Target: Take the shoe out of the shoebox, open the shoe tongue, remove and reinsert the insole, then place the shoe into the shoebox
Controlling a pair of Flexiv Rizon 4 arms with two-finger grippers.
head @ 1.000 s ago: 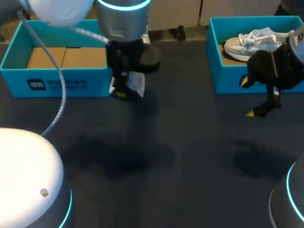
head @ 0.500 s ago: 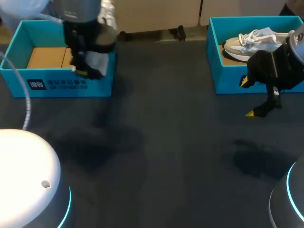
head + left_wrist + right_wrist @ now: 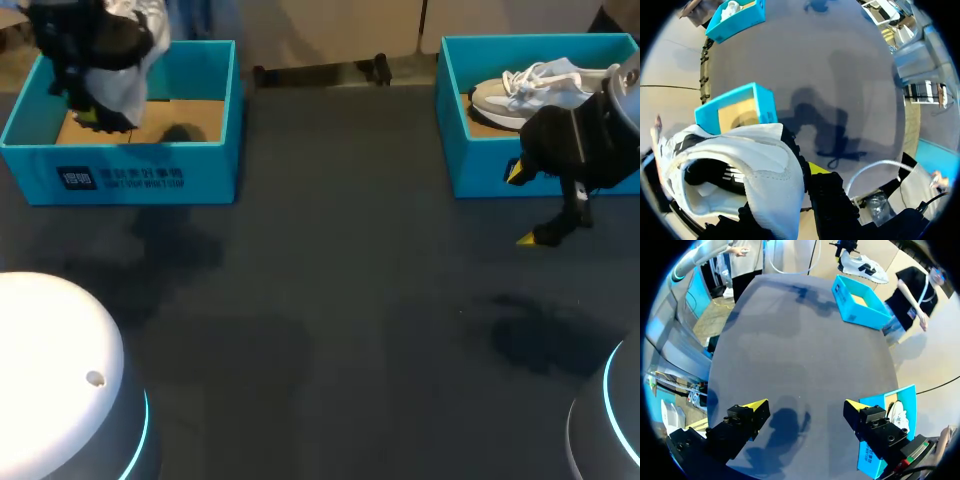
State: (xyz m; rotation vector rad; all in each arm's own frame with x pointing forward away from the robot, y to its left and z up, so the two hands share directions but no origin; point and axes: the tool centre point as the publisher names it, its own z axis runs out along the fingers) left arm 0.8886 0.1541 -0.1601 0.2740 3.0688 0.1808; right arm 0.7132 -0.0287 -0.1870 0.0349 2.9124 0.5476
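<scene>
Currently right shoebox (image 3: pixel 480 165) contains one shoe (image 3: pixel 530 85); left gripper (image 3: pixel 95 118) holds second shoe (image 3: pixel 755 165).

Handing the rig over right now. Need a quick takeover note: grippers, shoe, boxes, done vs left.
The left gripper is shut on the white shoe, holding it in the air over the left shoebox.
The right gripper is open and empty, hovering over the table in front of the right shoebox, which holds a second shoe.
Done: shoe out of box. Insole status: cannot tell.
Left: set shoe in box, release.
</scene>
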